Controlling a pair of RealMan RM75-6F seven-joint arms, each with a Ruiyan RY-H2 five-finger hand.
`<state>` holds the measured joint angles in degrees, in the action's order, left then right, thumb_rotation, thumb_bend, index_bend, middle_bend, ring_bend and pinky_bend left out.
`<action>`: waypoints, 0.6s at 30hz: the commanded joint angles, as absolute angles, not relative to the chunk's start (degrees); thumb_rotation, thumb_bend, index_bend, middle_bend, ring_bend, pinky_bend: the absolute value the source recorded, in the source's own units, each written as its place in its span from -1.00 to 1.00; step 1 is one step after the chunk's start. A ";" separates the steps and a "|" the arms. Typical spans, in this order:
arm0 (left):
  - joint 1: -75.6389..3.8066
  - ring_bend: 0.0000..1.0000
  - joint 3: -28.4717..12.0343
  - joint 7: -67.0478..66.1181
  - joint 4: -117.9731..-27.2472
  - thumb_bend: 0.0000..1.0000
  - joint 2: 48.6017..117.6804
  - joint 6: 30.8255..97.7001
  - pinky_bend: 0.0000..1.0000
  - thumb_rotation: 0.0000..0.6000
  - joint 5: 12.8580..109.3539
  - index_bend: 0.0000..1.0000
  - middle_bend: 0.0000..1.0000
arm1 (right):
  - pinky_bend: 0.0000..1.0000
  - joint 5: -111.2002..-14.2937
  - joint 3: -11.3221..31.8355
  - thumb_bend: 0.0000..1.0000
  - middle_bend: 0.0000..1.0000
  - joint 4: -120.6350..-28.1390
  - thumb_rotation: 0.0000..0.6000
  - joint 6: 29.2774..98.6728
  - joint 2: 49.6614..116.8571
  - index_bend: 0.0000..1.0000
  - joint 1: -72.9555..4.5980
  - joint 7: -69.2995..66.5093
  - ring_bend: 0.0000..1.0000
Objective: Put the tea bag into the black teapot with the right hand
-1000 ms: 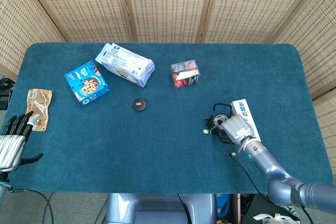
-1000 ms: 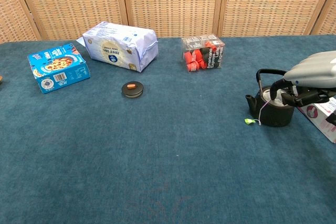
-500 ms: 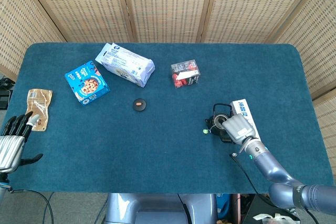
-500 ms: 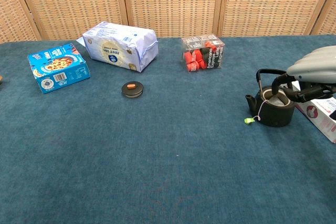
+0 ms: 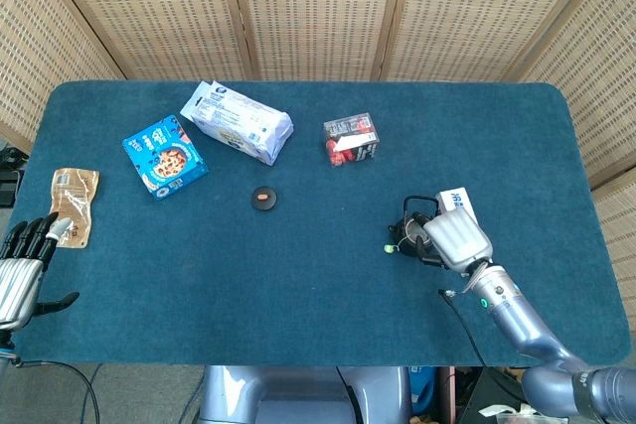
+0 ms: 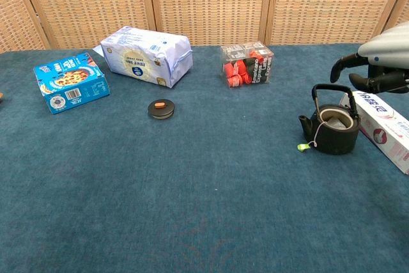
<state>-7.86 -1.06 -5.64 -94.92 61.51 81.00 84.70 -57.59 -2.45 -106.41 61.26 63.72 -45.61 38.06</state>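
Note:
The black teapot (image 6: 332, 133) stands lidless at the table's right, half hidden under my hand in the head view (image 5: 412, 235). The tea bag lies inside it; its string runs over the rim and the green tag (image 6: 303, 147) rests on the cloth beside the spout, also seen as the green tag (image 5: 389, 246). My right hand (image 6: 377, 62) hovers above and to the right of the pot, fingers loosely apart and holding nothing; from the head it is the right hand (image 5: 457, 237). My left hand (image 5: 22, 270) stays empty and spread at the front left edge.
The teapot lid (image 6: 161, 109) lies mid-table. A white box (image 6: 383, 129) lies just right of the pot. A blue cookie box (image 6: 70, 82), a white bag (image 6: 147, 55) and a red capsule pack (image 6: 248, 65) line the back. A brown pouch (image 5: 75, 206) lies far left.
My right hand has risen from the teapot's mouth and drawn up and to the right, letting go of the tea bag, which stays in the pot. The left hand barely moved.

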 commanded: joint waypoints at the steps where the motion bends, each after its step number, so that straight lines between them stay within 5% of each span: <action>1: -7.62 -1.00 -1.02 -5.54 -95.02 -0.86 61.44 81.37 -1.00 1.00 84.80 -1.00 -1.00 | 0.92 -62.64 -1.18 0.51 0.59 -106.75 -1.00 66.83 64.29 -0.55 -42.11 34.55 0.73; 11: -6.52 -1.00 -0.66 -5.27 -95.04 -0.86 61.80 82.80 -1.00 1.00 85.24 -1.00 -1.00 | 0.42 -66.78 1.51 0.01 -0.12 -106.22 -1.00 77.94 65.65 -0.71 -33.95 27.59 0.03; 18: -5.94 -1.00 -0.72 -5.05 -94.35 -0.86 62.55 84.04 -1.00 1.00 85.82 -1.00 -1.00 | 0.03 -68.62 2.00 -0.11 -0.55 -104.58 -1.00 81.37 66.59 -0.80 -29.53 23.66 -0.43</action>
